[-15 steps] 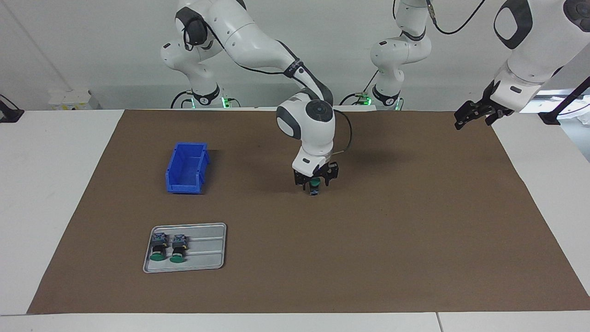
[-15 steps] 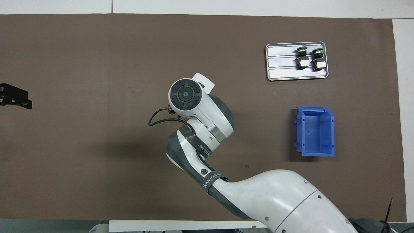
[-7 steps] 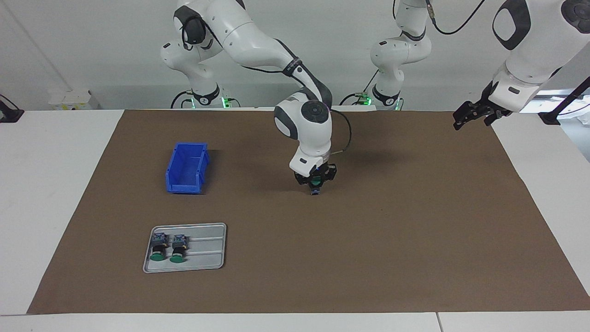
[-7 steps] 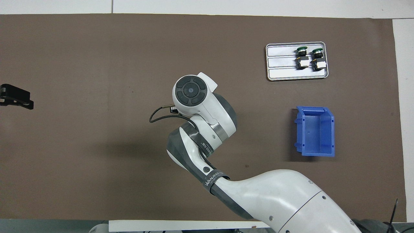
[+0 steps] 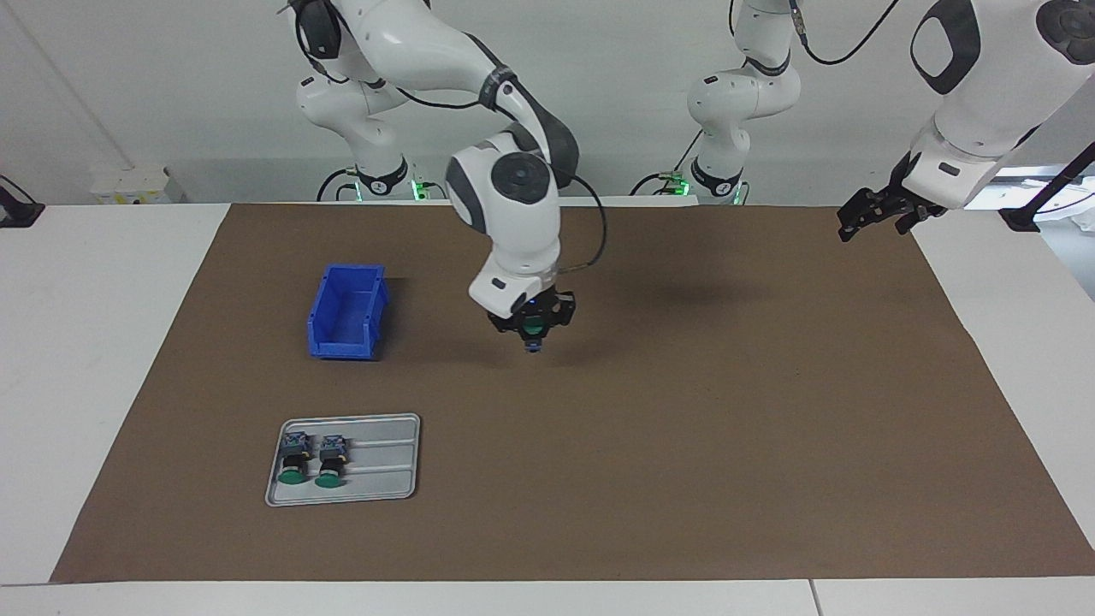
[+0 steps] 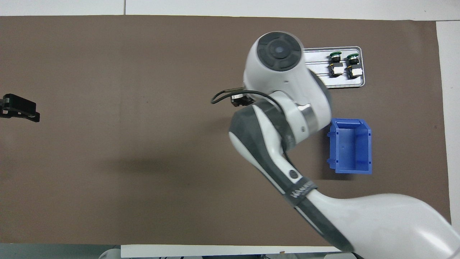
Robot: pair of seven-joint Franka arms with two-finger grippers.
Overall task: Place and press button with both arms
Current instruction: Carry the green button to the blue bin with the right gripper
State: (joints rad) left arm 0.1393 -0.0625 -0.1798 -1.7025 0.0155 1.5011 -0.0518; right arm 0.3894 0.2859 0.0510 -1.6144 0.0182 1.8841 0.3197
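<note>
My right gripper [image 5: 532, 335] is shut on a green-capped button [image 5: 534, 326] and holds it upright, above the brown mat [image 5: 684, 411] near the middle of the table, beside the blue bin. In the overhead view the right arm's wrist hides this gripper and the button. Two more buttons [image 5: 295, 458] [image 5: 330, 458] lie on their sides on a grey tray [image 5: 385, 479]; they also show in the overhead view [image 6: 336, 64] [image 6: 353, 65]. My left gripper [image 5: 873, 214] waits in the air over the mat's corner at the left arm's end, and it shows in the overhead view [image 6: 19, 108].
An empty blue bin [image 5: 346, 312] stands on the mat toward the right arm's end, nearer to the robots than the tray; it also shows in the overhead view [image 6: 350, 145]. The right arm's wrist covers part of the tray [image 6: 312, 77] in the overhead view.
My right gripper has risen from the mat with the button and swung toward the blue bin. The left gripper has barely moved.
</note>
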